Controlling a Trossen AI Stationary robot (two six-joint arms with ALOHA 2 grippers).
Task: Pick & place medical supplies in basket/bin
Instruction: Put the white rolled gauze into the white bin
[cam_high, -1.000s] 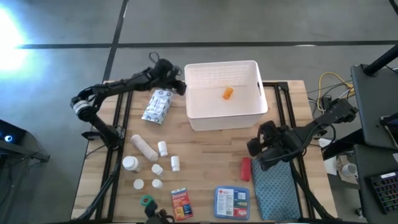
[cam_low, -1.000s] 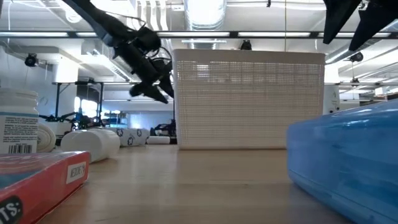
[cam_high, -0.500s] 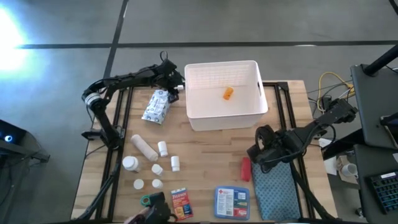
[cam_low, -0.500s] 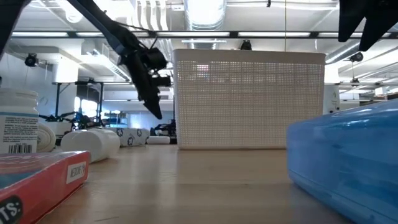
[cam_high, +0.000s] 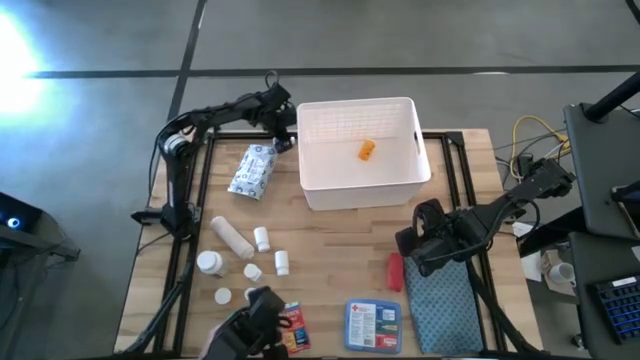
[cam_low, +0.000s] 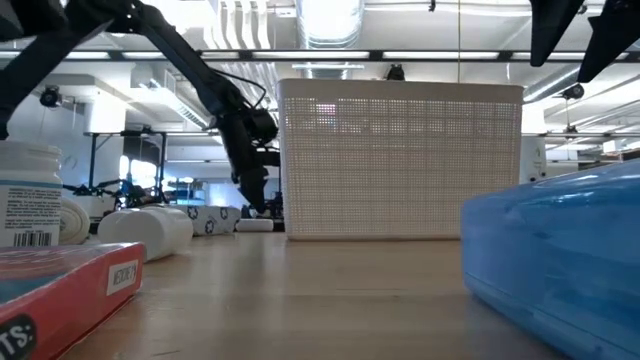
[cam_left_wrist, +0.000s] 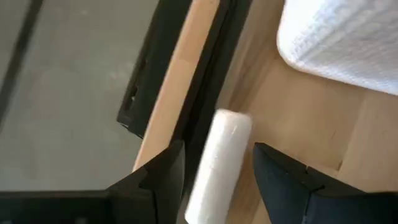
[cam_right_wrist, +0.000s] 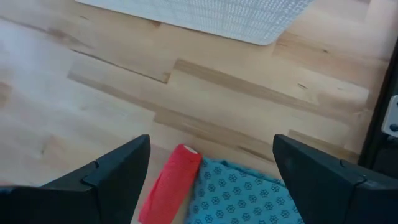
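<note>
The white slotted basket (cam_high: 330, 180) stands at the table's far middle with an orange item (cam_high: 367, 150) in it. My left gripper (cam_high: 283, 138) points down just outside the basket's far left corner, open. Its fingers stand either side of a white roll-shaped item (cam_left_wrist: 221, 155) lying on the table; I see no touch. A white-blue wipes packet (cam_high: 252, 170) and several white bottles (cam_high: 261, 238) lie at the left. My right gripper (cam_right_wrist: 212, 142) hangs open above the red tube (cam_right_wrist: 171, 183), right of the basket's near side.
The red tube lies against a teal mat (cam_high: 445, 305) at the near right. A blue first-aid box (cam_high: 372, 325) and an orange-red box (cam_high: 292, 330) lie at the near edge. A dark shape (cam_high: 250, 320) reaches in there from the near side.
My left gripper has sunk toward the table beside the basket's far left corner. It has rolled and tipped from slanting to pointing down, and its arm has swung toward the far edge. A dark shape has come in over the near edge beside the orange-red box.
</note>
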